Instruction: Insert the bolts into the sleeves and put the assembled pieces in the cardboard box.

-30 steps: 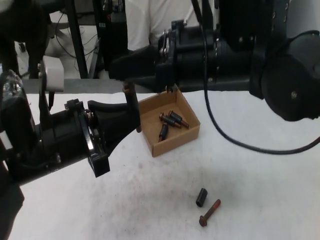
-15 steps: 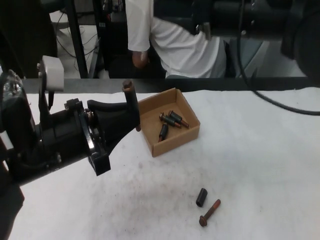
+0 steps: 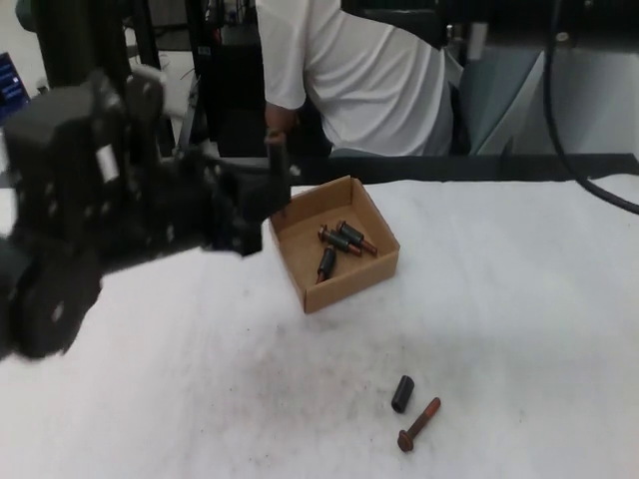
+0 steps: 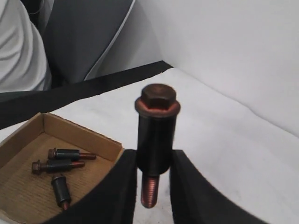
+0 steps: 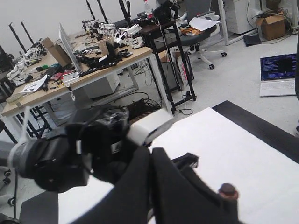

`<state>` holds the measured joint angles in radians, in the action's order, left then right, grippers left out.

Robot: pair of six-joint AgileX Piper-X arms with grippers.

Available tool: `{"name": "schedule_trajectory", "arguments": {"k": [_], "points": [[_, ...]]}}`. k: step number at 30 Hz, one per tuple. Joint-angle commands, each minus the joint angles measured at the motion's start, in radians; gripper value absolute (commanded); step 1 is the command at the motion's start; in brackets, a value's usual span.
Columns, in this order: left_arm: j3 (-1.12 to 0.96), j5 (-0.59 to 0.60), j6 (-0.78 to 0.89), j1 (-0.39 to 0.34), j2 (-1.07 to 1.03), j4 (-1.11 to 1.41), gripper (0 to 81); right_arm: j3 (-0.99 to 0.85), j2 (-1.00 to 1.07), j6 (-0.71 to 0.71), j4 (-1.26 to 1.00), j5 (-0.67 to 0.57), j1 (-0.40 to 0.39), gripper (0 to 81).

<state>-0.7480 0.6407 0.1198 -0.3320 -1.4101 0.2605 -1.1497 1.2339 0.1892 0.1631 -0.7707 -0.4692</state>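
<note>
Left tool [image 4: 153, 163] clamped on upright bolt-in-sleeve piece [image 4: 156, 133] near cardboard box [image 4: 81, 136]; right tool [image 5: 150, 158] pressed together, empty.

Left jaws clamped on the upright assembled piece [image 4: 156, 135]; right jaws pressed together, empty.

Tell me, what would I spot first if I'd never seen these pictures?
Probably the bolt-in-sleeve piece, held upright between the left gripper's black fingers near the cardboard box. Three finished pieces lie in that box, and a loose sleeve and bolt lie on the white bench nearer the camera.
</note>
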Motion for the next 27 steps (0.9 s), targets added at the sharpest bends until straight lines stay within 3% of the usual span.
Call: {"name": "schedule_trajectory", "arguments": {"k": [1,17,27], "points": [[-0.054,-0.015,-0.007,0.003,-0.051,-0.014,0.2,-0.006,-0.042,-0.041,0.064,-0.006,0.004,0.8],[-0.479,-0.118,-0.097,0.001,-0.390,-0.485,0.2,-0.006,-0.124,-0.131,0.201,0.014,0.002,0.8],[-0.600,-0.150,-0.095,-0.001,-0.469,-0.588,0.2,-0.006,-0.124,-0.131,0.201,0.014,0.002,0.8]]}}
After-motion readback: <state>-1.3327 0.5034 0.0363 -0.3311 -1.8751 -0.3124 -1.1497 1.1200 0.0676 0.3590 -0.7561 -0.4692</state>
